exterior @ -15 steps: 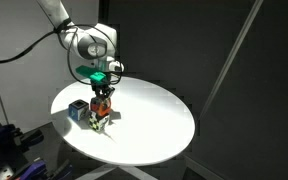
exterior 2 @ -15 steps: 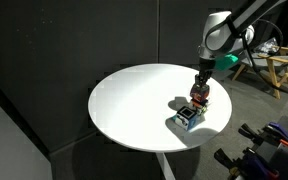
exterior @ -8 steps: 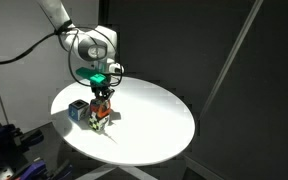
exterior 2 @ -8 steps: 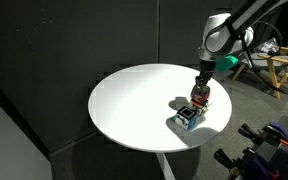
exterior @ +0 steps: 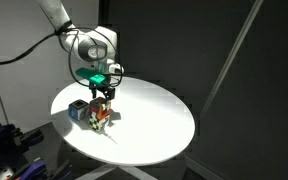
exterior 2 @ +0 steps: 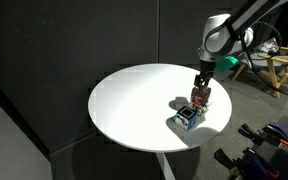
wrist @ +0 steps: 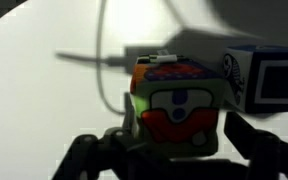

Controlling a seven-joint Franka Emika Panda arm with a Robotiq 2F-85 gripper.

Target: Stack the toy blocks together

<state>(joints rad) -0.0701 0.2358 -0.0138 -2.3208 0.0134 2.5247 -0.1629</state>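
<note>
A round white table (exterior: 149, 125) carries everything. In an exterior view its load sits toward the left edge – a blue-and-white picture cube (exterior: 77, 110), and just right of it, near but apart, a cube with green and dark marks (exterior: 100, 119). That second cube is the bottom of a small stack. The white top (exterior 2: 134, 100) is smooth and lit – shadows fall across it in the wrist view (wrist: 44, 90).

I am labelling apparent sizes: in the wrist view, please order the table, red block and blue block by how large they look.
1. Table
2. Red block
3. Blue block, though it looks farther back and the frame cuts it, so this rank is unsure.
</note>
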